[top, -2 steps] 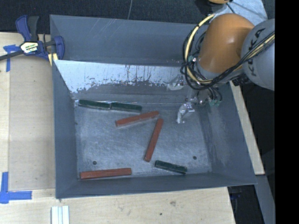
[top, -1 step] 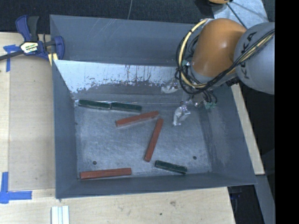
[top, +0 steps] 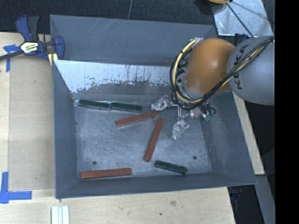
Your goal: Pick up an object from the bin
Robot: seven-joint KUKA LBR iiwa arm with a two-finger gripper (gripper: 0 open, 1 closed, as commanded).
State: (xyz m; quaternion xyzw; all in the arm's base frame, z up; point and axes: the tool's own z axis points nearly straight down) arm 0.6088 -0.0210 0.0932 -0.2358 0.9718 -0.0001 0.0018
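"KUKA" on the grey arm point(top: 252, 73)

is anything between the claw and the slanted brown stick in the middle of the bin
Nothing visible. The claw hangs just right of the slanted flat brown stick, with only bare floor of the grey metal bin between them. A second brown stick lies at its upper end.
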